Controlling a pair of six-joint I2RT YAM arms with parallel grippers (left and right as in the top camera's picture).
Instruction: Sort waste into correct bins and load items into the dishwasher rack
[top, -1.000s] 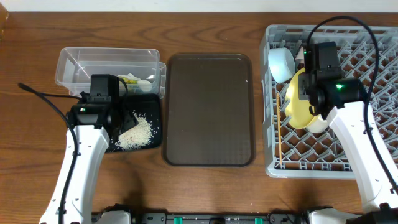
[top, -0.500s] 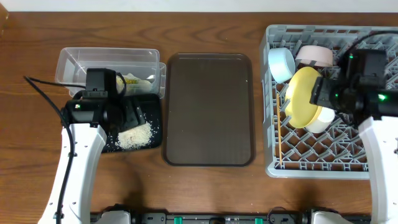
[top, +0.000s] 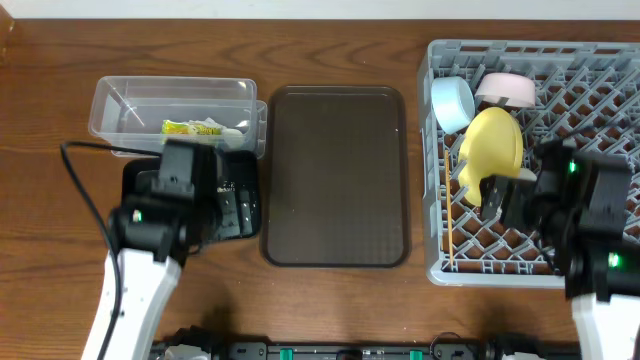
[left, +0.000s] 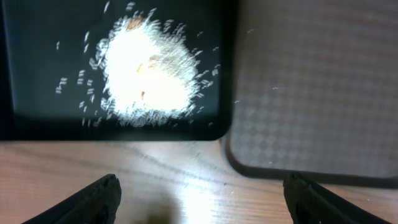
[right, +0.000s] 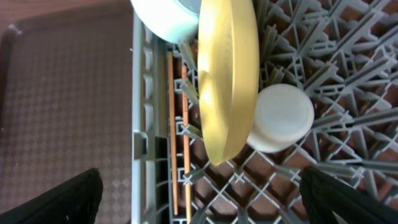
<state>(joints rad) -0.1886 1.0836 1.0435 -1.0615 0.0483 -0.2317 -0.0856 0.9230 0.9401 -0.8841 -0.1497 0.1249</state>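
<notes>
Two pincers, both spread apart and empty: left pincer (left: 202, 202) over the rice heap (left: 146, 74) in the black tray (left: 31, 62), right pincer (right: 208, 205) over the yellow plate (right: 227, 81) standing on edge in the dishwasher rack (right: 142, 124), wrapper (top: 195, 127) in the far clear tub (top: 120, 105); likely hazard, a nudge toppling the plate.

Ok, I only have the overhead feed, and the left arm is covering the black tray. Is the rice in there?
Observer: Yes. The left wrist view shows the rice heap lying inside the black tray.
Operator: Any grains outside it?
Observer: A few pale specks that look like grains lie on the brown serving tray beside it.
Operator: And I can't find the small cup in the rack.
Observer: The right wrist view shows the white cup in the rack, right against the upright yellow plate.
</notes>
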